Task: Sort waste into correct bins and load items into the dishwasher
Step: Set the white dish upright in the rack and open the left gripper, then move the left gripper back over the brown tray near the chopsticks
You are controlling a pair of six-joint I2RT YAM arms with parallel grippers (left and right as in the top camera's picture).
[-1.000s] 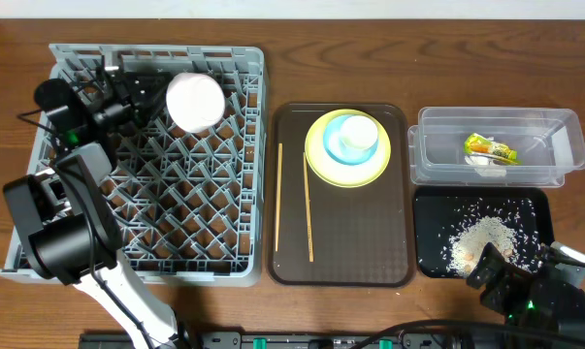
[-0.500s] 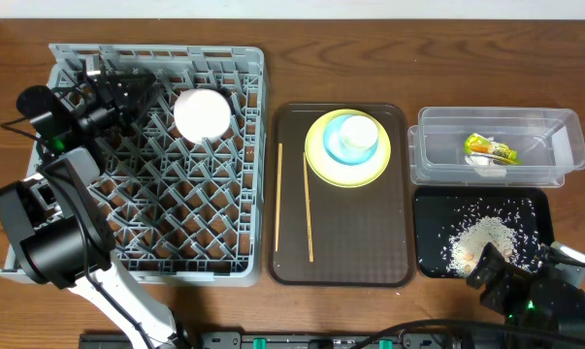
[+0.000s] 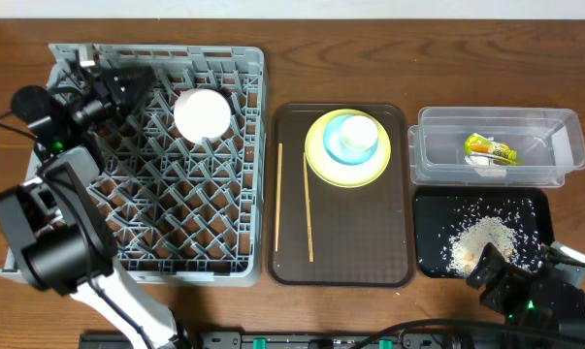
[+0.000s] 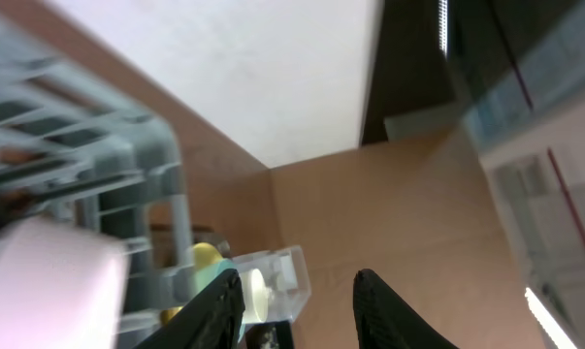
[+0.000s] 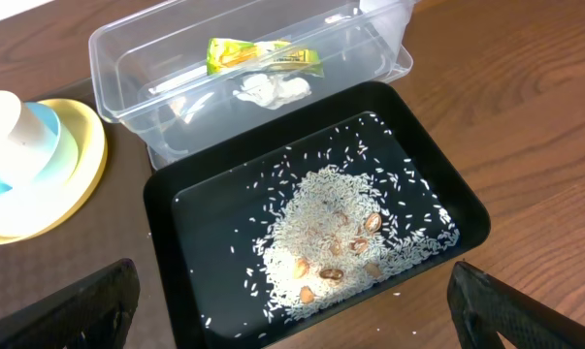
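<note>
Left pincer [image 3: 145,78] backed off leftward from white bowl [image 3: 202,114] since a second ago.
Left arm [image 3: 69,233] reaches over far-left corner of dish rack [image 3: 176,218], pincer released, nothing between its fingers; bowl sits in the rack's far rows, apart from it. Right pincer [image 5: 294,301] raised at near-right edge of tabletop [image 3: 438,58], spread wide, empty, above black tray [image 5: 467,208].

The white bowl [image 3: 202,114] sits in the grey rack [image 3: 176,215]; cup [image 3: 351,137] on plate [image 3: 317,165] on brown tray [image 3: 358,235]
</note>
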